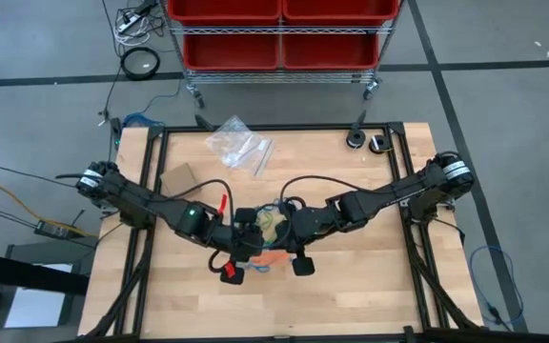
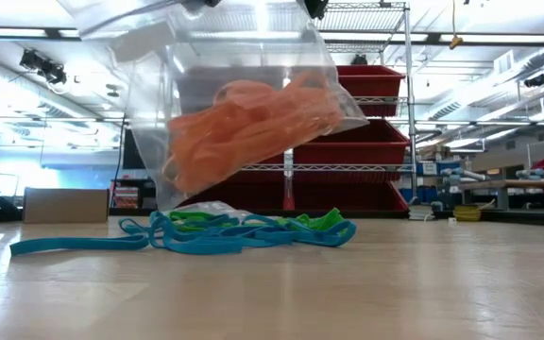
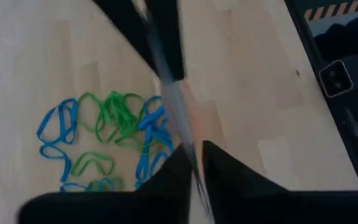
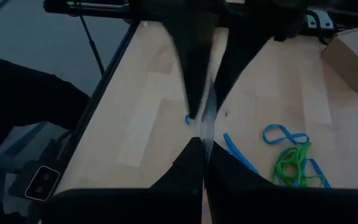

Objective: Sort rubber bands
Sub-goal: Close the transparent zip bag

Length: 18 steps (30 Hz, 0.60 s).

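A clear plastic bag [image 2: 244, 104] with orange rubber bands [image 2: 244, 127] inside hangs above the middle of the table, tilted. Under it, blue and green rubber bands [image 2: 234, 231] lie in a loose pile on the wood [image 3: 110, 124]. My right gripper [image 4: 204, 152] is shut on the bag's upper edge. Facing it from the left, my left gripper [image 3: 194, 162] has its fingers slightly apart, with the same edge [image 3: 179, 106] running between them. In the high view both grippers [image 1: 260, 229] [image 1: 284, 227] meet over the bag. My right gripper pinches the bag's upper edge [image 4: 207, 124] between its two fingers, coming slanting down from the table's right. The bag hangs below, clear of the table, the orange bands bunched in its lower part. My left gripper: I cannot tell whether its parted fingers touch the edge.
More clear bags [image 1: 241, 145] lie near the far edge, a small cardboard box [image 1: 177, 178] at the far left, and two small round objects [image 1: 355, 138] at the far right. A wire rack with red bins [image 1: 279, 38] stands beyond the table.
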Each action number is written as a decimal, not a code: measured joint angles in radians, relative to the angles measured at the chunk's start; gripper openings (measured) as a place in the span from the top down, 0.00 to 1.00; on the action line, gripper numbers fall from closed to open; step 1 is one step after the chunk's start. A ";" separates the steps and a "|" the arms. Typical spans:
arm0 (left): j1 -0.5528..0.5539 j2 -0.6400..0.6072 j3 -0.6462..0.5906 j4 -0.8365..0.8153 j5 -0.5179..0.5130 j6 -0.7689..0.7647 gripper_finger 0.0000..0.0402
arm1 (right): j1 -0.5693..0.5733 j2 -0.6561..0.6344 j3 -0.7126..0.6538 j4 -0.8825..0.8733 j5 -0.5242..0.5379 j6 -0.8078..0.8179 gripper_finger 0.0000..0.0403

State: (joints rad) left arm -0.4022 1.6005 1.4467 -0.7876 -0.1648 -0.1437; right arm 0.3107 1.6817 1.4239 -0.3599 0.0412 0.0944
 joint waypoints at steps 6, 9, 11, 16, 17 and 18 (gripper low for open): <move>0.000 0.000 0.000 0.004 -0.013 0.003 0.80 | 0.000 0.000 0.000 -0.001 0.000 -0.001 1.00; 0.000 0.000 0.000 0.001 -0.017 0.006 0.92 | 0.000 0.000 0.000 0.003 0.007 -0.001 1.00; 0.000 0.000 0.000 -0.006 -0.018 0.006 0.97 | 0.000 0.000 0.000 0.005 0.011 -0.001 1.00; 0.001 -0.001 -0.017 -0.019 -0.039 -0.002 0.99 | 0.001 0.000 0.000 0.005 0.023 -0.003 1.00; 0.001 -0.001 -0.025 -0.021 -0.040 -0.011 0.99 | 0.002 0.000 0.000 0.004 0.035 -0.005 1.00; 0.001 -0.001 -0.034 -0.025 -0.041 -0.019 0.99 | 0.004 -0.001 0.000 0.003 0.044 -0.009 1.00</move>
State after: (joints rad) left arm -0.4011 1.5997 1.4132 -0.8122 -0.2063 -0.1627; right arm 0.3150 1.6803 1.4235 -0.3565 0.0856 0.0852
